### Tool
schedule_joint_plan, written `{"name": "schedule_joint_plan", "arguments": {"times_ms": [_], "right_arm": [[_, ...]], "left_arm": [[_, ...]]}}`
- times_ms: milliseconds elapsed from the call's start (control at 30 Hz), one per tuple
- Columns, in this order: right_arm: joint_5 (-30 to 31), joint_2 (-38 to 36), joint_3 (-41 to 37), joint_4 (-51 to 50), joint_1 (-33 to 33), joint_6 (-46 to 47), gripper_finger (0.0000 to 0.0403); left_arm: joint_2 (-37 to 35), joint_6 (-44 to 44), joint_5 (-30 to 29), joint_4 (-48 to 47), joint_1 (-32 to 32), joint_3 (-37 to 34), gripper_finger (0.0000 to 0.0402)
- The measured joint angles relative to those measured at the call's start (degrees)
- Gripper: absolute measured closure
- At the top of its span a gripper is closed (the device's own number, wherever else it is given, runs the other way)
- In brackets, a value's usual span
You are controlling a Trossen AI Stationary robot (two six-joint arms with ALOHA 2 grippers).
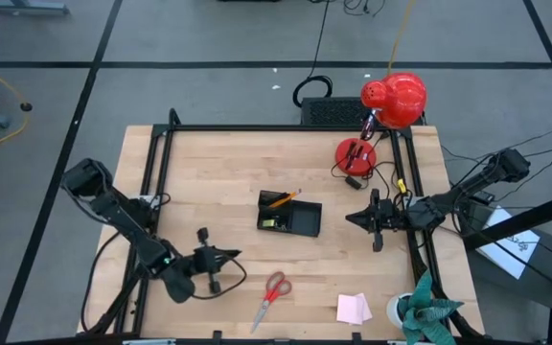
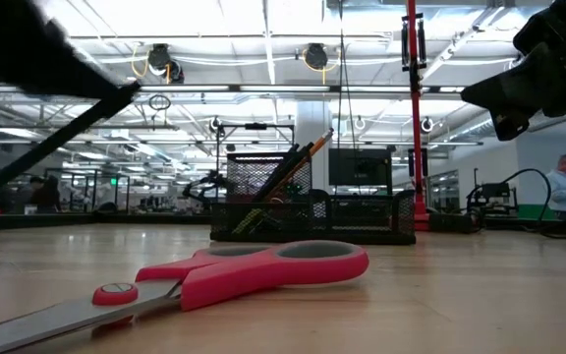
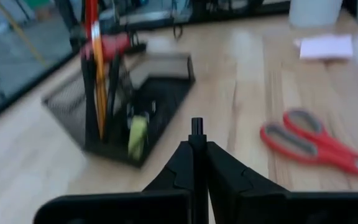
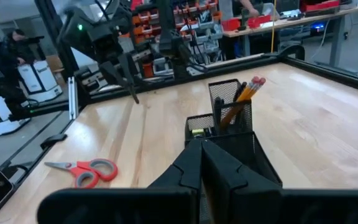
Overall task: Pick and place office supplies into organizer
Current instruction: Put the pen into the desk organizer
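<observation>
Left gripper [image 1: 228, 256] is pressed together on a thin black pen [image 3: 196, 134], pinched between the fingers with only its tip poking out ahead; it's up off the desk [image 1: 218, 172], short of the organizer [image 1: 289, 212].

Risks, near to far:
- Pinch is narrow and close to one end, as far as I can judge. The pen could swing or slip during the carry.
- The pen cup at the organizer's end already holds orange pencils [image 4: 246, 94] and black pens. Coming in tilted, the new pen could snag the mesh rim or knock those.
- The organizer is light mesh; a push from the side would likely slide it.
- Right gripper [image 1: 355, 218] is closed on nothing, parked right beside the organizer's far side. Collision risk if the left arm overshoots.

Still loose: red-handled scissors [image 1: 271, 296] flat near the front edge, pink sticky-note pad [image 1: 354, 308] beyond them toward the right corner.

Hard to make out: the pen's length behind the fingers is hidden. A small yellow piece [image 3: 137, 135] sits in a low compartment; can't identify it. What look like small metal clips sit beside it. The white pot [image 1: 400, 309] is partly behind its plant.
</observation>
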Motion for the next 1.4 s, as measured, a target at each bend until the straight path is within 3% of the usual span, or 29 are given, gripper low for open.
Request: {"name": "schedule_joint_plan", "arguments": {"times_ms": [100,267,400,600,833,1200,1400], "right_arm": [[0.0,0.0,0.0,0.0,0.0,0.0,0.0399],[0.0,0.0,0.0,-0.1,0.0,0.0,0.0399],[0.0,0.0,0.0,-0.1,0.0,-0.2,0.0399],[0.0,0.0,0.0,-0.1,0.0,-0.2,0.0399],[0.0,0.0,0.0,-0.1,0.0,-0.2,0.0399],[0.0,0.0,0.0,0.2,0.0,-1.4,0.0399],[0.2,0.0,0.0,2.2,-0.4,-2.6,0.0399]], "left_arm": [[0.0,12.4,2.2,10.2,3.0,0.0,0.0393],[0.0,34.7,12.8,27.9,10.4,0.1,0.0389],[-0.7,44.2,21.9,33.0,18.2,0.1,0.0386],[-1.0,44.6,41.1,36.0,31.9,0.1,0.0394],[-1.0,46.3,57.1,44.6,41.3,0.2,0.0392],[-1.0,45.5,71.2,45.5,52.4,0.2,0.0393],[4.5,42.4,74.3,47.0,54.5,0.2,0.0387]]}}
